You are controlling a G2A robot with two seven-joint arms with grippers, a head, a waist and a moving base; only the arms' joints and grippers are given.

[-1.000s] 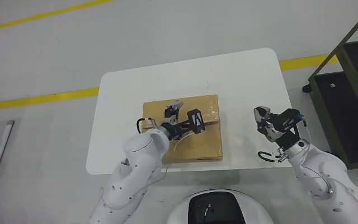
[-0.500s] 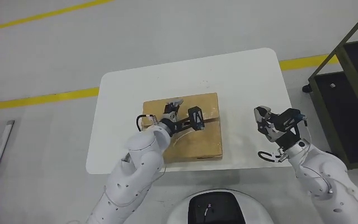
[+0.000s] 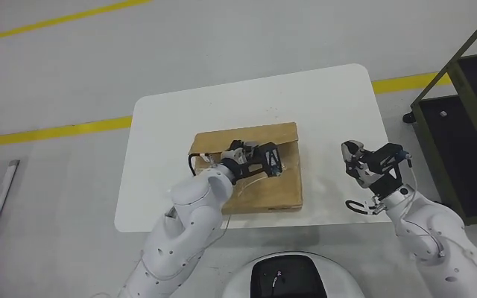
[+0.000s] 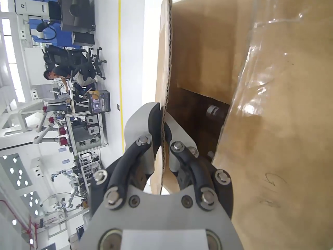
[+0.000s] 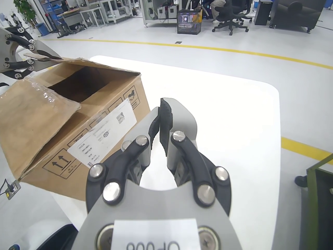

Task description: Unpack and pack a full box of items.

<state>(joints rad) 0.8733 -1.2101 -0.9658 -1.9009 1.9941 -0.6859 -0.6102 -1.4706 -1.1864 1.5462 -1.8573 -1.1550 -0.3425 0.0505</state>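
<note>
Overhead, the box [image 3: 279, 190] stood on the table [image 3: 328, 104]. The left gripper [image 3: 268, 159] sat over its top, and the right gripper [image 3: 350, 160] was well apart, off to one side of the box.

At the left wrist, the fingers [image 4: 153, 117] were clamped on the edge of a raised flap [image 4: 166, 53].

At the right wrist, that gripper's fingers were pressed together on nothing.

Caution: the thin flap could slip out or tear under a hard pull. With nothing bracing the box, it could drag or tip.
</note>
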